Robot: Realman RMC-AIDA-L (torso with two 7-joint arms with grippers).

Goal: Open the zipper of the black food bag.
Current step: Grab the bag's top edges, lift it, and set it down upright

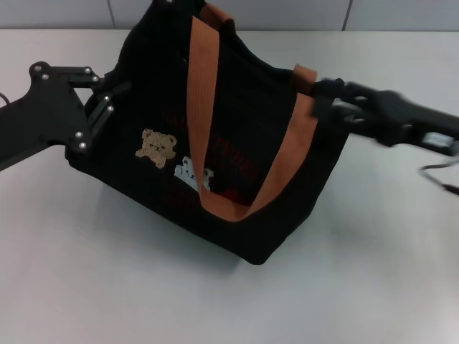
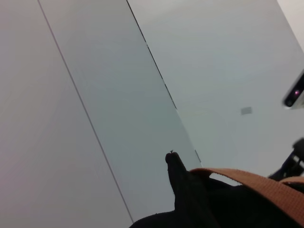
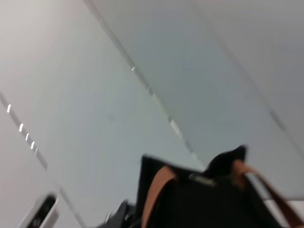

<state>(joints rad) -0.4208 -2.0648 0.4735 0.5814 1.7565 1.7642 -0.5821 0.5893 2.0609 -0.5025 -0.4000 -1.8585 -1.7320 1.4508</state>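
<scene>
The black food bag (image 1: 237, 143) stands tilted on the white table, its orange-brown strap handles (image 1: 204, 107) draped over the side that faces me. A tan bear patch (image 1: 156, 147) and red lettering mark that side. My left gripper (image 1: 115, 97) is shut on the bag's left end. My right gripper (image 1: 321, 100) is at the bag's upper right corner, beside a handle, and is blurred. The zipper runs along the top edge, out of my sight. The left wrist view shows a corner of the bag (image 2: 199, 204) and a strap (image 2: 256, 185). The right wrist view shows the bag's top (image 3: 204, 204).
The white table (image 1: 86, 272) stretches in front of the bag and on both sides. A grey wall with panel seams rises behind it. A cable (image 1: 437, 175) hangs from the right arm.
</scene>
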